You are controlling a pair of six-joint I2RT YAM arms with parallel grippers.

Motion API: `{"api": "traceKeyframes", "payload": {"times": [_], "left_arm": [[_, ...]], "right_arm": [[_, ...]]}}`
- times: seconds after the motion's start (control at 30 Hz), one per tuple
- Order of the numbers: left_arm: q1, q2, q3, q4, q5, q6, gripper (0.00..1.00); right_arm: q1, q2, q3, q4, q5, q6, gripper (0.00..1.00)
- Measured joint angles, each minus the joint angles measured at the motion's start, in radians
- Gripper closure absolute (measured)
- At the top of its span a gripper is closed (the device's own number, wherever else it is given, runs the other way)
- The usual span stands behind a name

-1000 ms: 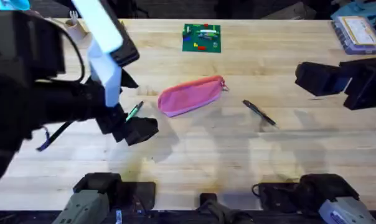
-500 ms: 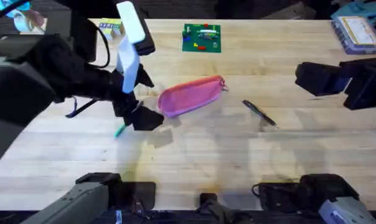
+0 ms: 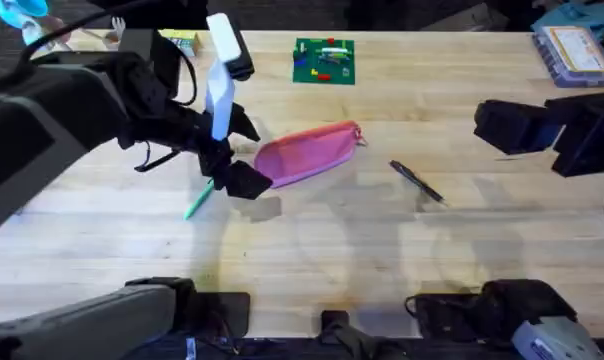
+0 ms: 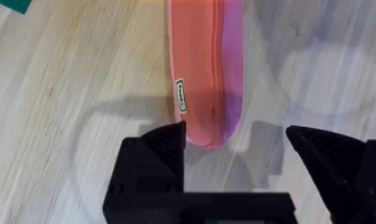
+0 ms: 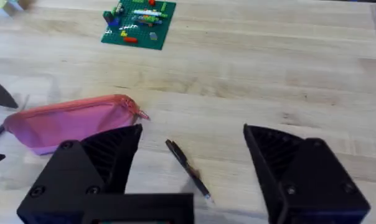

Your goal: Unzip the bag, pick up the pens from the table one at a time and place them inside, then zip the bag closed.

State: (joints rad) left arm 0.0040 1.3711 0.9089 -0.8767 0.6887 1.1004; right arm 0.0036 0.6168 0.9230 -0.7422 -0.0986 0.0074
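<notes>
Overhead: the pink bag [image 3: 307, 154] lay mid-desk [image 3: 312, 250], zipped, with the green pen [image 3: 198, 198] beside the left gripper [image 3: 240, 180] and the black pen [image 3: 416, 181] near the pull end. Left wrist: jaws were apart at the bag's closed end; soft fabric, probably squishes, so pin it there. Right wrist: the right gripper [image 5: 192, 155] had jaws apart; I'd pinch the small red pull [image 5: 142, 115].

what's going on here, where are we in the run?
Left gripper is open at the near end of the pink bag, fingers either side of it, not clamped. The bag looks zipped shut. Both pens are on the table: the green pen beside the left gripper, the black pen to the bag's right. Right gripper is open above the table near the black pen, holding nothing.
</notes>
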Motion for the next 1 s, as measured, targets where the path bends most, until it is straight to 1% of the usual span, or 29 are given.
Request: {"api": "traceKeyframes", "payload": {"times": [0.07,0.13,0.17,0.27,0.3,0.33,0.37,0.4,0.43,0.47,0.83,1.0], "left_arm": [[0.000,0.012,0.000,0.007,0.009,0.000,0.004],[0.000,0.019,0.000,0.010,0.017,0.000,0.086],[0.000,0.018,0.000,0.018,0.025,0.001,0.297],[0.000,0.018,0.000,0.027,0.026,0.001,0.497],[0.000,0.018,0.000,0.032,0.026,0.000,0.581],[0.000,0.018,0.000,0.035,0.025,0.000,0.687],[0.000,0.019,0.001,0.039,0.024,0.002,0.819],[0.000,0.020,0.001,0.042,0.024,0.004,0.919],[0.000,0.023,0.001,0.045,0.024,0.004,0.947],[0.000,0.024,0.001,0.045,0.025,0.004,0.953],[0.000,0.025,0.001,0.048,0.025,0.003,0.957],[0.000,0.025,0.001,0.048,0.025,0.004,0.957]], "right_arm": [[0.000,0.000,0.000,0.000,0.000,0.000,0.005],[0.000,0.000,0.000,0.000,0.000,0.000,0.004],[0.000,0.000,0.000,0.000,0.000,0.000,0.004],[0.000,0.000,0.000,0.000,0.000,0.000,0.004],[0.000,0.000,0.000,0.000,0.000,0.000,0.004],[0.000,0.000,0.000,0.000,0.000,0.000,0.003],[0.000,0.000,0.000,0.000,0.000,0.000,0.004],[0.000,0.000,0.000,0.000,0.000,0.000,0.004],[0.000,0.000,0.000,0.000,0.000,0.000,0.004],[0.000,0.000,0.000,0.000,0.000,0.000,0.004],[0.000,0.000,0.000,0.002,0.000,0.000,0.004],[0.000,0.000,0.000,0.002,0.000,0.042,0.004]]}}
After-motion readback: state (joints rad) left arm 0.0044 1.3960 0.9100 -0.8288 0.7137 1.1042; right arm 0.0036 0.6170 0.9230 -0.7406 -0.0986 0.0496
